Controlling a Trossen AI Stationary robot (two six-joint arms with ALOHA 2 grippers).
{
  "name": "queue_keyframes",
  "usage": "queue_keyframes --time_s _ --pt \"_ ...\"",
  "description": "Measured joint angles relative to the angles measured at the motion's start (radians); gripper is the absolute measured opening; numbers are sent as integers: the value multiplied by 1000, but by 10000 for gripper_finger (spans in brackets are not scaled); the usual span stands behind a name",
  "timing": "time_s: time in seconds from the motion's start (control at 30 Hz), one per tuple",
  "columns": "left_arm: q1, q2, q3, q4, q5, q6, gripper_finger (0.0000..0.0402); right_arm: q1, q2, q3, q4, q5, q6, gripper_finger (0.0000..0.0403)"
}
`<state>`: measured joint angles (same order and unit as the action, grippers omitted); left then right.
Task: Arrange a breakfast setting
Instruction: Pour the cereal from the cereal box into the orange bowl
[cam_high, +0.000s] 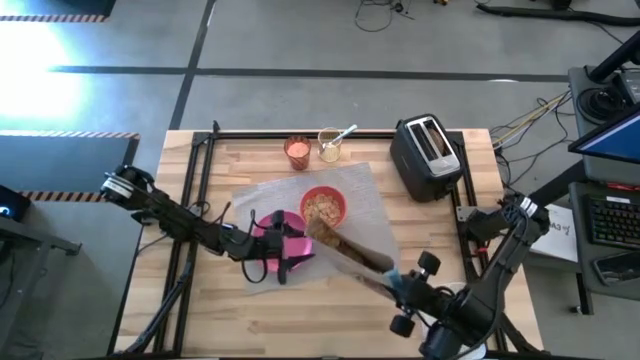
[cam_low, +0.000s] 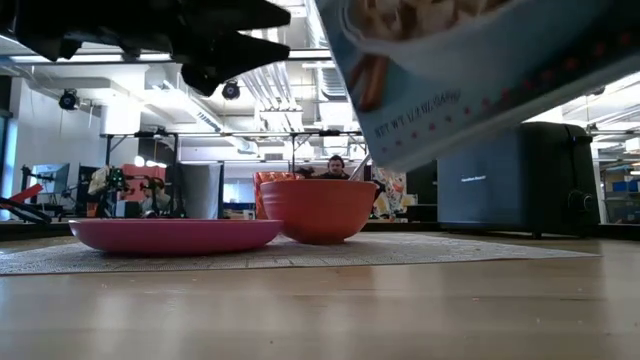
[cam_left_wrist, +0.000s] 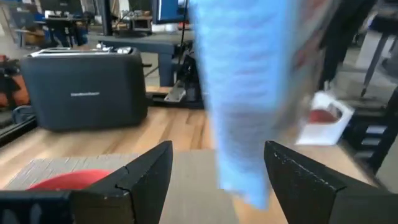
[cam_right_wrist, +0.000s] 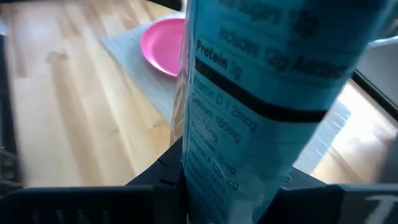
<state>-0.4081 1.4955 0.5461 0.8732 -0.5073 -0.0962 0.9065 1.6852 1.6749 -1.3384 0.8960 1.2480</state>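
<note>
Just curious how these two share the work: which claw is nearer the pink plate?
Left. The left claw hovers open right over the pink plate; the right claw is off beside the mat, gripping the tilted cereal box.

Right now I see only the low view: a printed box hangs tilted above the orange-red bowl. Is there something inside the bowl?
Observer: Yes. From above, the bowl holds pale cereal flakes.
Operator: Which arm carries what hangs over it?
Observer: The right one. The right gripper is shut on the cereal box, which slants toward the bowl.
Operator: And the dark arm at my upper left?
Observer: That is the left gripper. It is open, holds nothing, and hovers over the pink plate.
</note>
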Motion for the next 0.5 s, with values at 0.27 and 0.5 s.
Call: queue_keyframes --time_s 0.27,0.5 --pt "49 -81 38 -190 81 110 238 45 -17 0 26 24 -3 91" --pt "58 -104 90 -326 311 74 238 89 -54 0 39 12 -6 91"
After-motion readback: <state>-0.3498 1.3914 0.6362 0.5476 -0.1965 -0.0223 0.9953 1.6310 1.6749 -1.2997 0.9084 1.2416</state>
